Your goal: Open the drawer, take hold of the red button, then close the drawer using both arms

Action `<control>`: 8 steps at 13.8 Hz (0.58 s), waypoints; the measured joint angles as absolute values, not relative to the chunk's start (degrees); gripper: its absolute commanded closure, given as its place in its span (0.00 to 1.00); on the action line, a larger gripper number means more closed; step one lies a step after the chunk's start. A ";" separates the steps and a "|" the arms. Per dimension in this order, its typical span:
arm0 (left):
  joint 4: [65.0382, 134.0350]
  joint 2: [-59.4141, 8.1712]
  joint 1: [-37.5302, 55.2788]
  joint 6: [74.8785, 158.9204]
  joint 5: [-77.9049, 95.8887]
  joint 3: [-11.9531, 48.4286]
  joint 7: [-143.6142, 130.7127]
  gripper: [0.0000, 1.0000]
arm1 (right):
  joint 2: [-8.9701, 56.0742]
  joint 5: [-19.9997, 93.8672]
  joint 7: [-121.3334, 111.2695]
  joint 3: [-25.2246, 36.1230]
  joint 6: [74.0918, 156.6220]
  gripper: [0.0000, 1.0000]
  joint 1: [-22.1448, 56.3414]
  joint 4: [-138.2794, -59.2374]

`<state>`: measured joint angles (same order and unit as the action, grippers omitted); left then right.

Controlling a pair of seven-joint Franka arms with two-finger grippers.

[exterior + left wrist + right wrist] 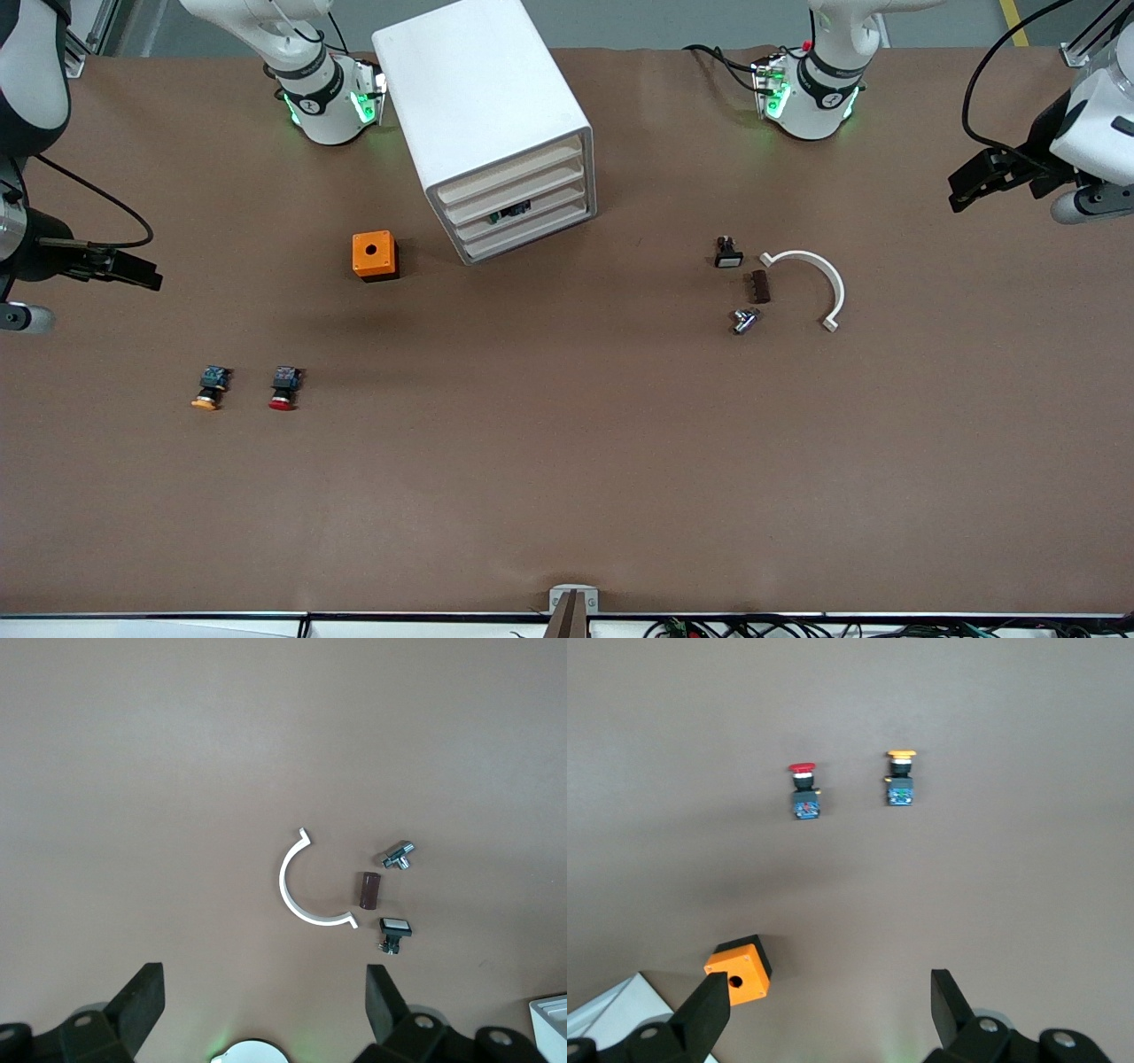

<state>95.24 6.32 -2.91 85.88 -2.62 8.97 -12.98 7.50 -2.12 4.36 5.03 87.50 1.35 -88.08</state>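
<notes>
The right gripper [146, 273] hangs in the air over the table's edge at the right arm's end, nothing in it, and its fingers [704, 1014] are spread wide apart in its wrist view. Next come two push buttons lying on their sides on the brown table [567, 461], close together: the yellow-orange-capped button [209, 388] sits toward the right arm's end, and the red button [284, 388] is just beside it. Farther from the front camera than those two is the small orange box [375, 255] with a round hole in its top. Right beside that is the tall white cabinet [485, 115], turned at an angle, with its stacked drawers all pushed in; the drawer [523, 212] second from the bottom shows something dark at its front strip, too small to make out. Toward the left arm's end there's a little cluster: a small black part with a white face [728, 253], a dark brown block [759, 287], a shiny metal fitting [745, 320] and a white curved bracket [817, 285] wrapping around beside them. The left gripper [970, 184] hovers over the table's edge at the left arm's end, also holding nothing, fingers [142, 1005] spread wide.
</notes>
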 measured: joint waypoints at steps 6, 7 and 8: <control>95.82 6.65 -2.90 86.15 -1.13 9.91 -12.29 0.00 | 8.26 -2.79 4.36 5.15 83.48 0.00 1.06 -84.74; 96.00 6.71 -2.90 86.15 -1.12 10.23 -12.29 0.00 | 8.48 -2.79 4.35 5.18 83.64 0.00 0.86 -84.76; 96.25 6.83 -2.89 86.15 -1.12 10.51 -12.29 0.00 | 8.53 -2.79 4.35 5.22 83.68 0.00 0.68 -84.80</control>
<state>96.25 6.83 -2.89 86.15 -1.12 10.51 -12.29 8.53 -2.79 4.35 5.22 83.68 0.68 -84.80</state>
